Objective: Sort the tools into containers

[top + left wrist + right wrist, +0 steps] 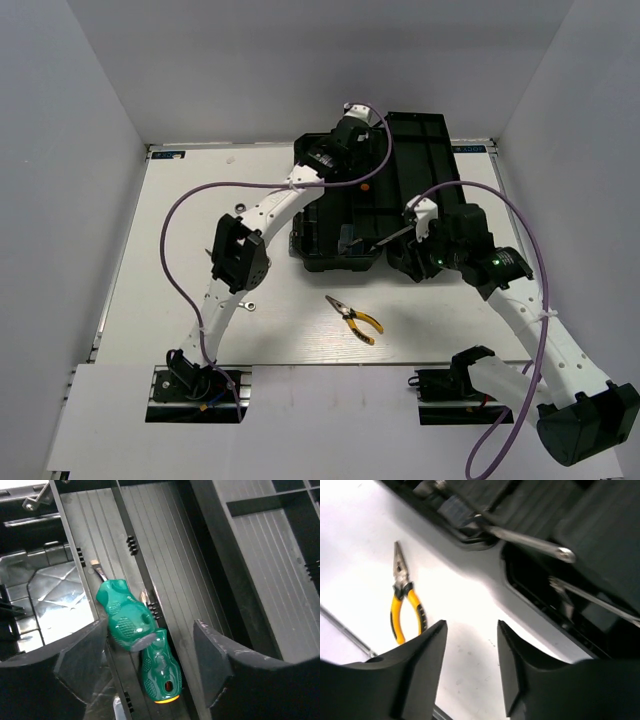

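The black toolbox [420, 160] lies open at the back middle of the table. My left gripper [335, 150] hangs over its left part, open and empty [149, 626]. Two green-handled screwdrivers lie in a ribbed compartment just below it, one [125, 612] resting partly on the other [160, 667]. My right gripper [412, 255] is at the toolbox's front right corner, open and empty [471, 627], above the bare table. One pair of yellow-handled pliers [357, 318] lies on the table in front of the toolbox and also shows in the right wrist view [405, 607].
A small silver metal piece [247, 305] lies on the table by the left arm's forearm. The toolbox's front rim [530, 600] with a silver metal rod [530, 541] fills the upper right of the right wrist view. White walls enclose the table.
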Controlling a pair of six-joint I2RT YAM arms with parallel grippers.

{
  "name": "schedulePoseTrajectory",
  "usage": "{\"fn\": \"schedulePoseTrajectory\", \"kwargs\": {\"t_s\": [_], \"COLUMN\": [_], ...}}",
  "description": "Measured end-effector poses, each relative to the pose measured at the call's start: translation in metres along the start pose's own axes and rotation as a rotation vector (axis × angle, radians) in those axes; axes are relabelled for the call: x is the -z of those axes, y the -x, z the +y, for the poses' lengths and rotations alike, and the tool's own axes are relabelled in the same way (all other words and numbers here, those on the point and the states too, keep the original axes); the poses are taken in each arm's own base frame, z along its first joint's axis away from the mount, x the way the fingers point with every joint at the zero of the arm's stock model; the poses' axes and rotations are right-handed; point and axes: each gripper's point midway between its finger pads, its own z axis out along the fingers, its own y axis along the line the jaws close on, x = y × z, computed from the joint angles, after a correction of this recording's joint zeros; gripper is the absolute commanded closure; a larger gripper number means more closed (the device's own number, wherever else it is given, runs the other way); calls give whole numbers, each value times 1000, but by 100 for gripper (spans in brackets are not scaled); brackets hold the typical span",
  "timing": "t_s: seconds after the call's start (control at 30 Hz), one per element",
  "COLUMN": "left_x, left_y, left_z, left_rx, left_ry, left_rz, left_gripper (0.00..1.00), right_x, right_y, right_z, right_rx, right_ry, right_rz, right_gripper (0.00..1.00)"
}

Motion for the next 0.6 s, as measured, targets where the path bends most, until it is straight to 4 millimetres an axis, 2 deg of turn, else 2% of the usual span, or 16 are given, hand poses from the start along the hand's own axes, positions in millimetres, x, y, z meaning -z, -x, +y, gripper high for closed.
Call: {"fn": "schedulePoseTrajectory", "kwargs": {"t_s": [0.07,0.23,0.27,0.3,0.37,0.4,0.5,0.57,0.6], "left_x": [1,10,17,25,51,68,133,182,207], "left_y": [3,13,16,18,18,18,16,9,2], "left_z": [0,-1,0,2,8,12,31,48,58], "left_rx": [-1,2,0,-1,-7,-8,3,34,50], "left_ry": [-1,-5,-4,-2,7,10,27,44,54], "left_rz": [-5,-18,-20,-22,-15,-17,-44,-78,-94], "left_gripper": [16,16,17,23,33,47,64,64,59], "right_x": [0,-1,-2,-4,-7,-9,-15,-19,-21], "right_y": [-2,-17,-23,-30,-44,-50,-64,-74,-79], "right_z": [8,37,43,48,58,62,78,88,93], "right_rx": [32,171,200,224,277,303,377,426,448], "right_ry": [53,251,294,330,403,435,532,582,601], "right_rz": [5,11,17,26,50,62,92,114,129], "right_gripper": [47,54,54,54,54,54,51,47,46]}}
